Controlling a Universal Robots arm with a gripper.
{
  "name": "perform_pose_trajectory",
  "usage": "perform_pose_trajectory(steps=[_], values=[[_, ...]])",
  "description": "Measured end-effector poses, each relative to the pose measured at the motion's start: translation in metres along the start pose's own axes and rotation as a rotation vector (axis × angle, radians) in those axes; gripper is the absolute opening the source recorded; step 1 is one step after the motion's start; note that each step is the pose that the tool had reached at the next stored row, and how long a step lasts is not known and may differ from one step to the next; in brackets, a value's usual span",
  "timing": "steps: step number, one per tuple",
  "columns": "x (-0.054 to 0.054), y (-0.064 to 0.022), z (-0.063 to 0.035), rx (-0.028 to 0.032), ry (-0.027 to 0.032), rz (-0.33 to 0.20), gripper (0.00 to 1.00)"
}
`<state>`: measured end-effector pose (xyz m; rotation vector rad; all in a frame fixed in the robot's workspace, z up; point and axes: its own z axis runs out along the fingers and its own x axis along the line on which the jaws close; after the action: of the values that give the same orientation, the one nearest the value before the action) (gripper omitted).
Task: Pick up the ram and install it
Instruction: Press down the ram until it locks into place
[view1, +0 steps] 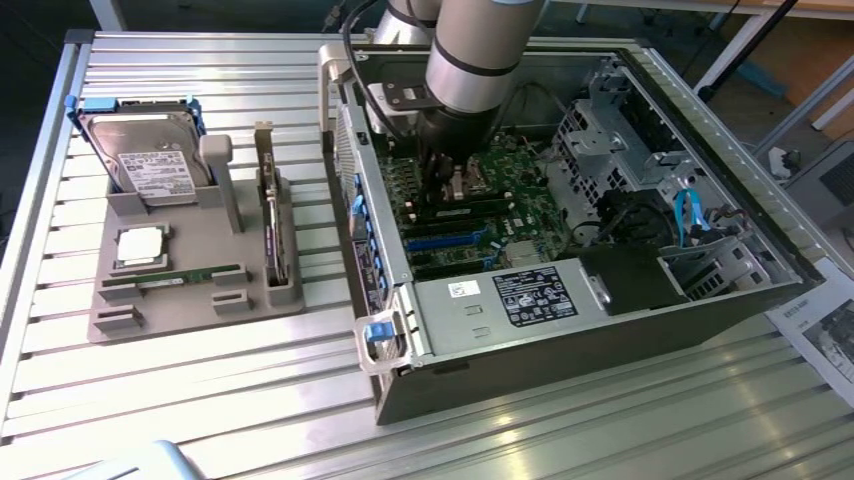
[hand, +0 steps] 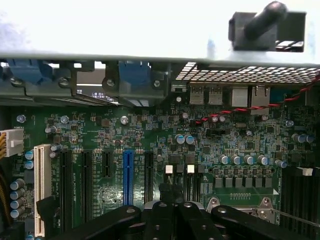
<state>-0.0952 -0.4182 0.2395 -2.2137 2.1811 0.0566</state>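
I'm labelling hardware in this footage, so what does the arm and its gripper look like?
The arm is a thick, round, silver-grey tube with a thin black band around it, ending in a black wrist section. A black cable loops beside it on the exterior view's left. The gripper is matte black, built of angular linked bars with small round screws at the joints.

The arm descends steeply from the upper centre of the exterior frame, its claw (view1: 441, 185) closed, pointing downward.

The arm (view1: 467, 60) hides the fingers (hand: 172, 192) inside the computer case (view1: 694, 290), perhaps holding something.
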Motion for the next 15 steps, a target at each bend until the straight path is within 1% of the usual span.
perform_pose_trajectory(steps=[2,6,9,15], values=[[0.0000,0.0023,0.0009,0.0004,-0.0003,0.000,0.10],[0.0001,0.0025,0.0009,0.0002,0.0000,0.000,0.10],[0.0002,0.0026,0.0035,0.0006,-0.0001,0.000,0.10],[0.0002,0.0026,0.0041,0.0007,-0.0002,0.000,0.10]])
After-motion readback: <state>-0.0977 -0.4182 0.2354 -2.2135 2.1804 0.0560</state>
